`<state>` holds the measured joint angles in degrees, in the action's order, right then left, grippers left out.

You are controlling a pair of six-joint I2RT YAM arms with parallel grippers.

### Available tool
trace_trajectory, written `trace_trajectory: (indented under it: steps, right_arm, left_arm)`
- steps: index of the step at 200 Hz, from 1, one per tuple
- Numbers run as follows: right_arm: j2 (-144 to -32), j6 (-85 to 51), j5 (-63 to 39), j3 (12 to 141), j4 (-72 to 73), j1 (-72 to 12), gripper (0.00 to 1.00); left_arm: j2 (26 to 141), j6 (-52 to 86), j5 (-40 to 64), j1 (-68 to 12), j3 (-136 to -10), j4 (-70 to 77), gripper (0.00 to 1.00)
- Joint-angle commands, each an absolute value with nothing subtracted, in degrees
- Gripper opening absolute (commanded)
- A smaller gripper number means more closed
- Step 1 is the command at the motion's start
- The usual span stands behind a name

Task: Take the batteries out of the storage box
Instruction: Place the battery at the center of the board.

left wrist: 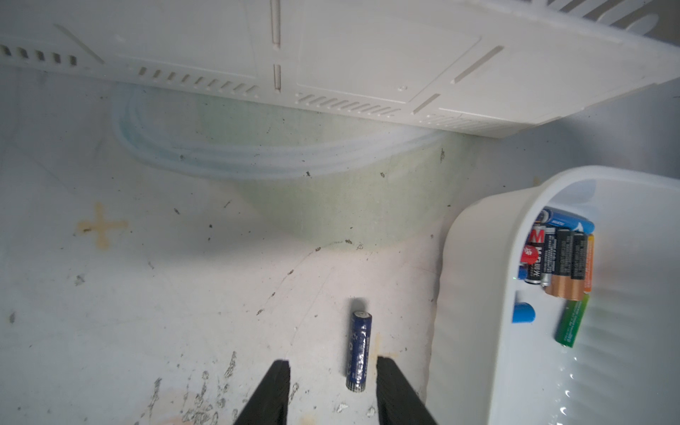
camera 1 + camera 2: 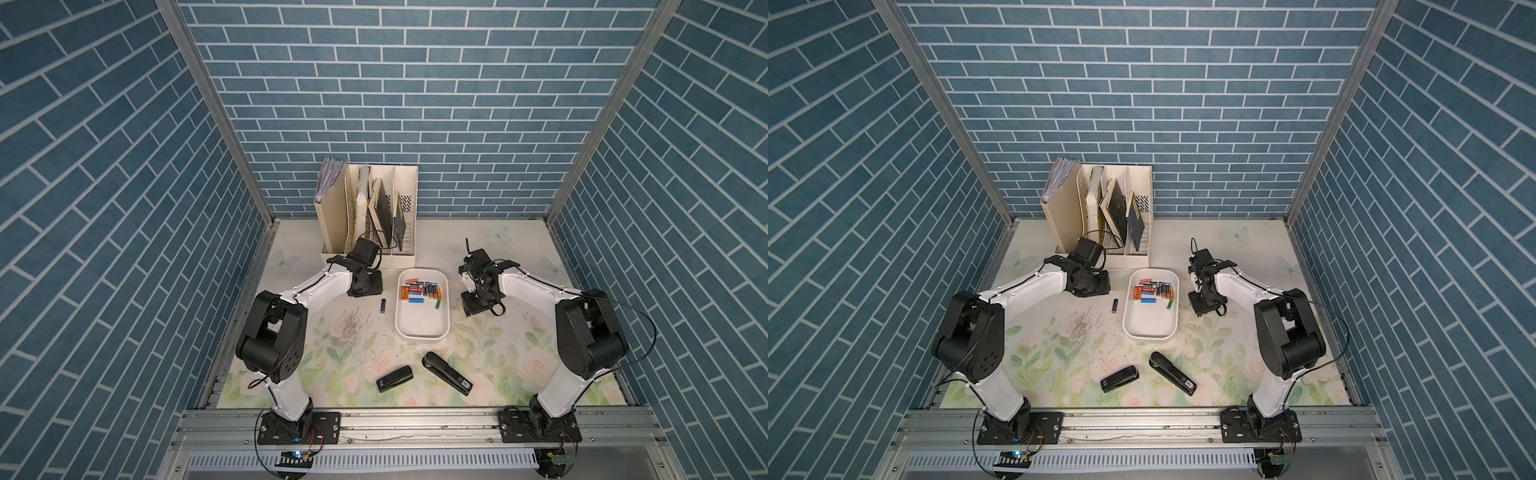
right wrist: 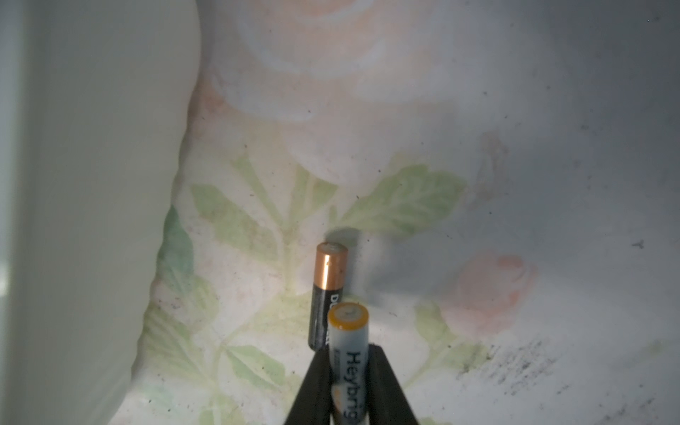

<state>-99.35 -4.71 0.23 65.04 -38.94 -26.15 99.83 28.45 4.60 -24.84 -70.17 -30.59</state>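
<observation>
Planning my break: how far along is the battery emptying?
Done: a blue battery and a black-and-gold battery lie on the table outside the tray. In hand: the right gripper clamps a white battery; the left gripper is open over the blue one. Left: a pile of batteries in the tray.

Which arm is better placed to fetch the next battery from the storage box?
Left, probably: the left pincer is open and empty beside the storage box, while the right pincer is shut on a white battery.
</observation>
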Motion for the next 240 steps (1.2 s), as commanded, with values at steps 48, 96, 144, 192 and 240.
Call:
trace_trajectory:
  steps: [48,96,144,192,240]
  right_arm:
    - [-99.7,-5.6,1.1,63.5,-35.2,-24.6,0.20]
    - [-100.9,-5.4,1.0,63.5,-34.5,-24.1,0.19]
    - [-102.2,-5.2,0.9,63.2,-33.8,-23.8,0.20]
    - [-103.2,-5.0,1.0,63.0,-33.6,-23.7,0.20]
    - [-103.7,-5.1,1.3,62.4,-33.2,-23.6,0.21]
  left_arm:
    - [101.0,27.8,4.5,-25.2,-71.6,-31.7,0.44]
    - [101.2,28.0,4.5,-25.4,-71.9,-31.7,0.44]
    - [101.5,28.0,4.5,-25.5,-71.8,-31.6,0.45]
    - [101.6,28.1,4.6,-25.6,-71.5,-31.4,0.45]
    - [101.7,28.1,4.6,-25.8,-71.4,-31.2,0.45]
